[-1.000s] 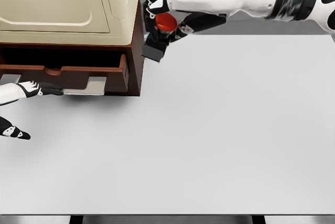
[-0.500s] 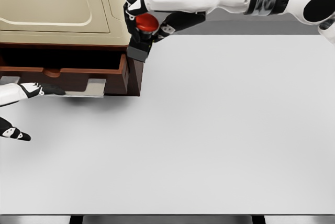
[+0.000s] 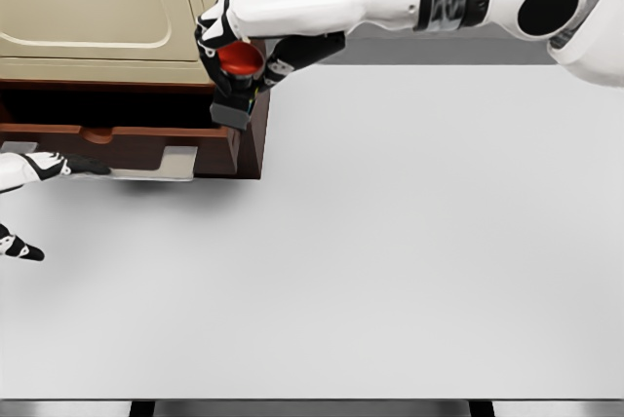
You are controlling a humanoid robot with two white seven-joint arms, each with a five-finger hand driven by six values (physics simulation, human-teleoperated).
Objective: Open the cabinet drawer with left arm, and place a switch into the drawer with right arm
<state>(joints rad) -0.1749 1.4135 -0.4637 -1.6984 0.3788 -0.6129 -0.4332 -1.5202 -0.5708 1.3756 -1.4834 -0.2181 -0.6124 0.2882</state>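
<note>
While carried over the drawer's right end, switch [image 3: 236,76] at risk: release too soon likely to land it on the drawer [image 3: 127,134] front edge or cabinet [image 3: 255,134] side wall, not inside. Tilted hold could let it slip. Right hand [image 3: 255,39]: fingers curled tight around switch, red button up, dark base hanging just above the drawer's right corner. Left hand [image 3: 34,169]: at the drawer's handle [image 3: 156,166], grip hard to judge.
</note>
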